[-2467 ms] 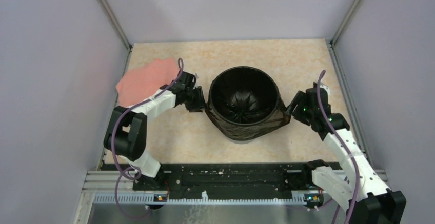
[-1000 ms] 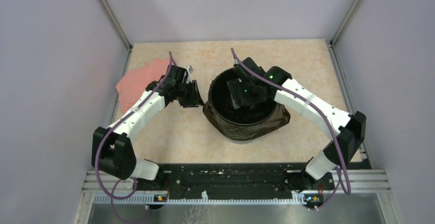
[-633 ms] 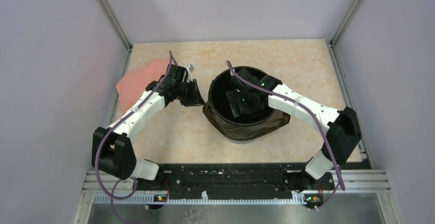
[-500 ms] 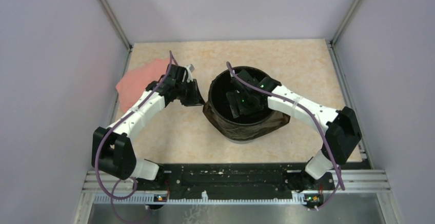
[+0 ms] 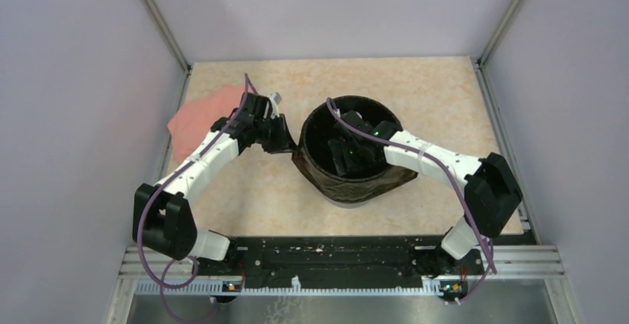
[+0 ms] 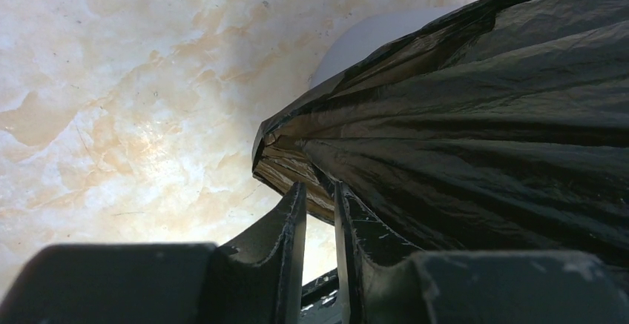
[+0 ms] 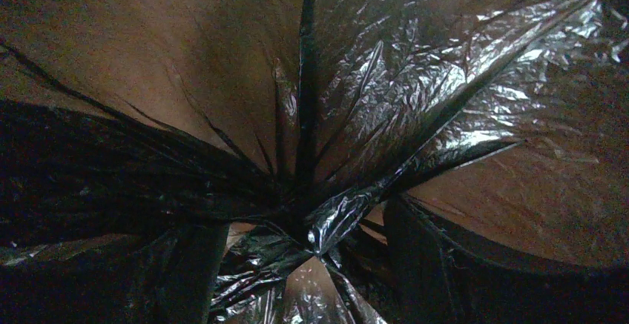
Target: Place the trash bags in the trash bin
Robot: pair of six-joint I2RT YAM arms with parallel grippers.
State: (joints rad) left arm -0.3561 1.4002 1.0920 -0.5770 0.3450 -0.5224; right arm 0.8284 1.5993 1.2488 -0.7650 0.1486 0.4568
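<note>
The black trash bag [image 5: 356,184] lines the trash bin [image 6: 371,35], its top folded down over the outside wall. My left gripper [image 5: 285,141] is at the bag's left outer corner. In the left wrist view its jaws [image 6: 319,199] stand nearly together, with the brownish folded hem [image 6: 285,162] caught at their tips. My right gripper [image 5: 347,156] reaches down inside the bin. In the right wrist view it [image 7: 308,216] is open, fingers [image 7: 415,253] wide apart on either side of the bag's gathered bottom seam [image 7: 315,220].
A salmon-pink cloth [image 5: 202,114] lies at the table's left edge, behind the left arm. Grey walls close in the left, right and back sides. The rail with the arm bases [image 5: 334,261] runs along the near edge.
The left jaws have closed in on the bag's hem. The right gripper has sunk a little deeper into the bin, and the bag's folded-over skirt has pulled slightly to the left.
</note>
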